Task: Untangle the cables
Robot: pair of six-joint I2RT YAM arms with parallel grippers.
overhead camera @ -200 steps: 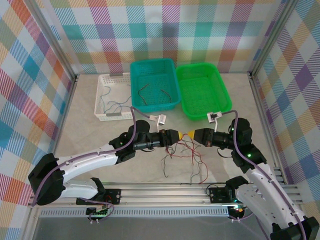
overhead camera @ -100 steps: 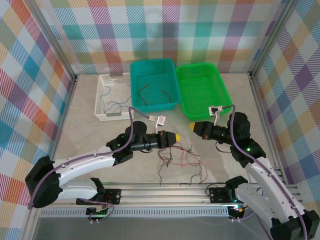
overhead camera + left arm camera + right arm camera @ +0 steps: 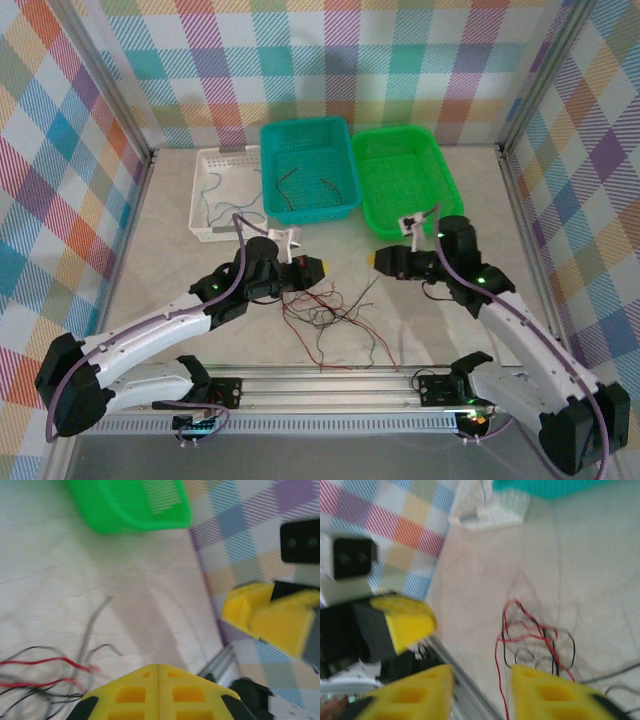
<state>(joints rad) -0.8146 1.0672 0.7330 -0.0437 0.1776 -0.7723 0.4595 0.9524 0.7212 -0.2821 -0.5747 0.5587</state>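
Note:
A tangle of thin red, black and grey cables (image 3: pixel 330 315) lies on the table between the arms and nearer than both grippers. My left gripper (image 3: pixel 320 267) hovers just above and left of it, yellow fingers pressed shut (image 3: pixel 157 668); no wire shows in the seam. Red and black cable ends (image 3: pixel 55 672) lie just left of those fingers. My right gripper (image 3: pixel 377 260) faces it from the right and stands open (image 3: pixel 482 675), nothing between its fingers, with the tangle (image 3: pixel 537 635) beyond them. More cables lie in two baskets: blue (image 3: pixel 215 205) and dark brown (image 3: pixel 290 180).
Three baskets stand at the back: white (image 3: pixel 200 190), teal (image 3: pixel 345 165) and green (image 3: pixel 440 180). An aluminium rail (image 3: pixel 330 378) runs along the near edge. Plaid walls close in the left, back and right sides. Lilac arm cords arch over both wrists.
The two grippers met tip to tip over the tangle and have drawn apart. The right gripper has opened. The left arm swung left and back, and the tangle shifted left.

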